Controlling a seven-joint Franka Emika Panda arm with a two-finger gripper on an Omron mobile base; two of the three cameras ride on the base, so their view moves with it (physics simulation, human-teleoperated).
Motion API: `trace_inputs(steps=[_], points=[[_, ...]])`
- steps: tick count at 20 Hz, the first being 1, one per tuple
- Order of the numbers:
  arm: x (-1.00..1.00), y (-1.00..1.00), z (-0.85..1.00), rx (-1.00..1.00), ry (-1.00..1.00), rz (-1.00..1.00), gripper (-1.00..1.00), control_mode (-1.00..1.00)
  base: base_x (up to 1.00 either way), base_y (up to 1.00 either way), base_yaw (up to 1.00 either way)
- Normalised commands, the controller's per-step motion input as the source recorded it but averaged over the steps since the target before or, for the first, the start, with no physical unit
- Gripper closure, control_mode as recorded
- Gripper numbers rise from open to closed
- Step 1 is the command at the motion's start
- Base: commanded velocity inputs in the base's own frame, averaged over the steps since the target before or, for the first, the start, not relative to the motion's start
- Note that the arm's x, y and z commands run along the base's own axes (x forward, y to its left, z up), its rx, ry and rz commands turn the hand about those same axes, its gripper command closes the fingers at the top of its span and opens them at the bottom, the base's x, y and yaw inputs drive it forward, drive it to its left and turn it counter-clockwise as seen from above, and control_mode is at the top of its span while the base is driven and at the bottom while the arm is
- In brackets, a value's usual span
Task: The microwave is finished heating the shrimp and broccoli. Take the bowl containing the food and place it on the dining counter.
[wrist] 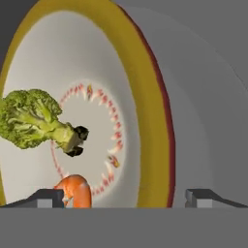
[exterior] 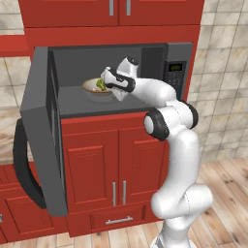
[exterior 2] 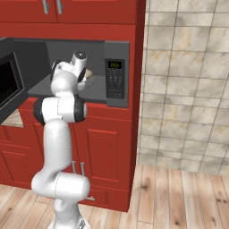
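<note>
1. One step is looking done: the microwave (exterior: pixel 111 77) door is standing open.
2. The gripper (wrist: pixel 125 196) is spreading wide over the bowl (wrist: pixel 145 111) rim, inside, pinching nothing.
3. Lifting and carrying to the dining counter are waiting.

Microwave (exterior: pixel 116 82): dark grey, built into red cabinetry, door (exterior: pixel 41 126) swung fully open to the left, button panel (exterior: pixel 175 75) at right. Bowl (exterior: pixel 94 87) is seated upright on the cavity floor, cream inside with a yellow rim (wrist: pixel 145 121). Broccoli (wrist: pixel 31 118), bright green, is laid inside the bowl; shrimp (wrist: pixel 77 190), orange, is seen near it, also inside the bowl.
</note>
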Motion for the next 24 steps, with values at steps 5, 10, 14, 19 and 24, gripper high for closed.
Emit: trace_inputs(steps=[5, 10, 14, 19, 24], points=[[0.41, 0.13, -0.20, 0.00, 0.00, 0.00, -1.00, -1.00, 0.00, 0.00, 0.00], [0.07, 0.03, -0.40, 0.00, -0.02, 0.00, 1.00, -1.00, 0.00, 0.00, 0.00], [0.00, 0.00, -0.14, 0.00, -0.03, 0.00, 1.00, -1.00, 0.00, 0.00, 0.00], [0.00, 0.00, 0.00, 0.00, 0.00, 0.00, 1.00, -1.00, 0.00, 0.00, 0.00], [-0.06, -0.01, 0.00, 0.00, 0.00, 0.00, 1.00, -1.00, 0.00, 0.00, 0.00]])
